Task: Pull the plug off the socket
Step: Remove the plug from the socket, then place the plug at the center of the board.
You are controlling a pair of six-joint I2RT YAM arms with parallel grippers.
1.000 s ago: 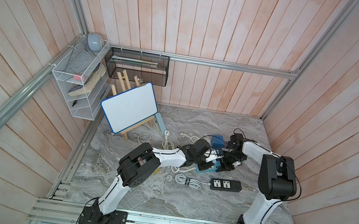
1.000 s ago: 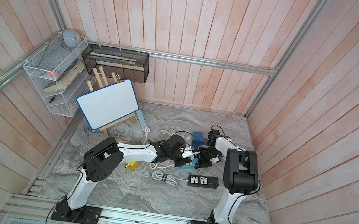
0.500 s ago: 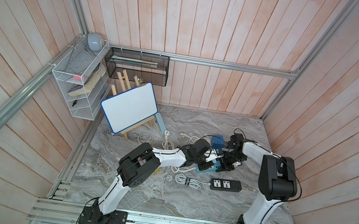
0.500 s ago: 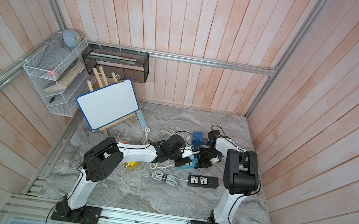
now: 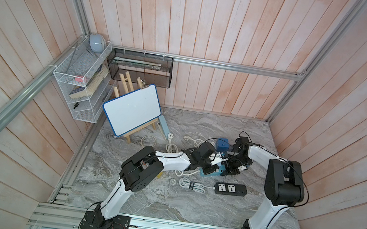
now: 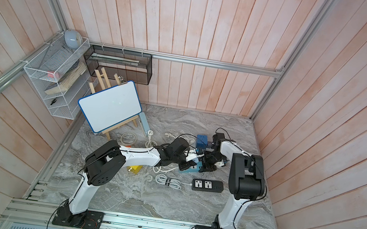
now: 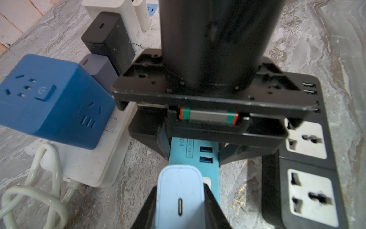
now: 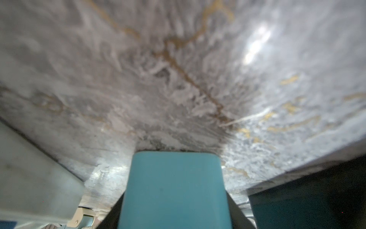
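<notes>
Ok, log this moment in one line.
phase: both grips set | left jaws: shut on light blue plug | right jaws: shut on teal power strip | plug: on strip, seating unclear

The left arm (image 5: 171,163) rises from its base at the near edge of the bench (image 5: 175,206), elbow bent, forearm stretched low toward the bench's middle. The left claw (image 7: 181,206) is clamped on a pale-blue charger plug (image 7: 179,182). The right arm (image 5: 261,157) folds over from the near-right side — wrist turned down and back — and the right claw (image 8: 174,210) is closed tight around a teal power strip (image 8: 174,182). Both claws sit just beside each other.
</notes>
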